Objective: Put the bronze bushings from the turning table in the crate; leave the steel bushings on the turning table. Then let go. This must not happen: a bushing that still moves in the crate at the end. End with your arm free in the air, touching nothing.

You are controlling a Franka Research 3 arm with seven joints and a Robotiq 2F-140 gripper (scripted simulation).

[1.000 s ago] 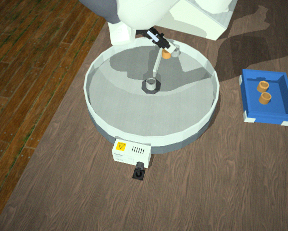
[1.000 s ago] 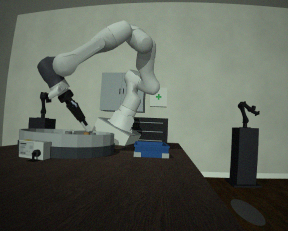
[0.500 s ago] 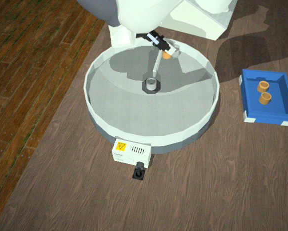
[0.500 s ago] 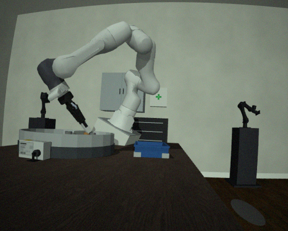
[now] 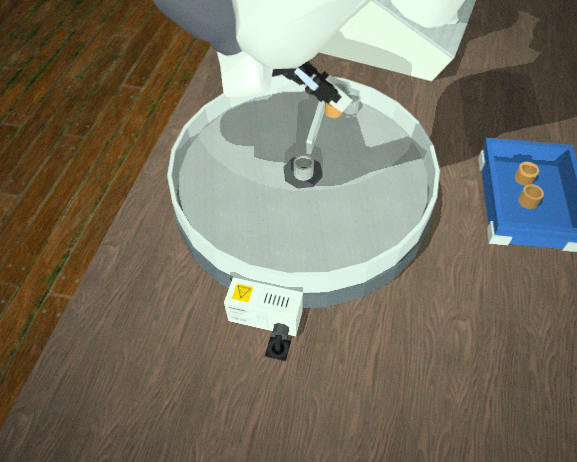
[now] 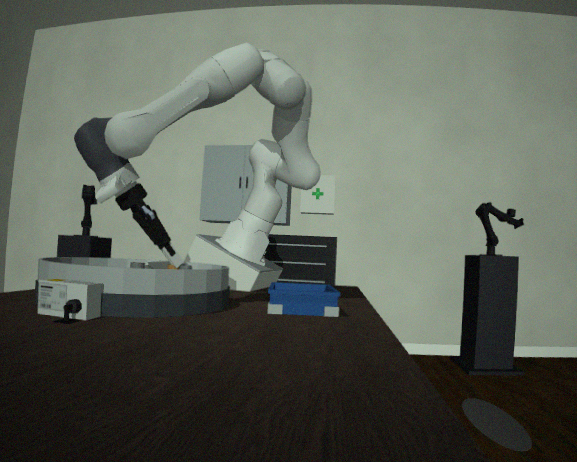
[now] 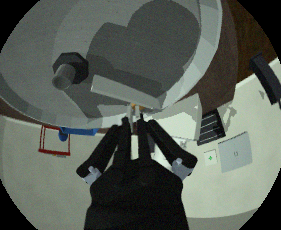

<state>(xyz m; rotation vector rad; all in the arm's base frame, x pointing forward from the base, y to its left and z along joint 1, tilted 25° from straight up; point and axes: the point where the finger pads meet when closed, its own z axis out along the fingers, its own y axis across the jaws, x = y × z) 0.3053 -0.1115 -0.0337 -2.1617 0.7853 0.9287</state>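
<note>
Bronze bushing outside crate: one bronze bushing (image 5: pixel 333 111) (image 6: pixel 172 267) (image 7: pixel 136 106) is on the turning table (image 5: pixel 307 282) (image 6: pixel 145 280) (image 7: pixel 214 25), near the rim on the arm's side, partly hidden by the fingertips.
Pincer: the pincer (image 5: pixel 341 102) (image 6: pixel 179 260) (image 7: pixel 134 110) is partly open, tilted, its pale tips down at the bushing. Contact cannot be confirmed.
Steel bushing: a grey bushing (image 5: pixel 353 106) (image 6: pixel 185 267) is just beside the tips, on the other side from the pale bar, partly covered.
Bar: a pale straight bar (image 5: pixel 315 127) (image 7: pixel 124 92) runs from beside the bronze bushing towards the hub.
Hub: a grey hollow cylinder (image 5: pixel 303 168) (image 7: pixel 63 79) stands upright at the centre on a dark octagonal plate (image 5: pixel 302 184) (image 7: pixel 77 61).
Crate: the blue crate (image 5: pixel 545 239) (image 6: pixel 305 302) (image 7: pixel 82 131) is apart from the turning table and contains two bronze bushings, a rear one (image 5: pixel 526 175) and a front one (image 5: pixel 531 197), both upright and close together.
Control box: a white box with a yellow warning label (image 5: pixel 265 302) (image 6: pixel 69 300) is at the turning table's outer side; a small black fitting (image 5: pixel 278 347) (image 6: pixel 70 310) is in front.
Support: the bench (image 5: pixel 380 375) (image 6: pixel 205 375) carries turning table and crate.
Background: a grey double-door cabinet (image 6: pixel 222 185) (image 7: pixel 235 152) is on the wall beside a green-cross panel (image 6: pixel 317 205) (image 7: pixel 210 158).
</note>
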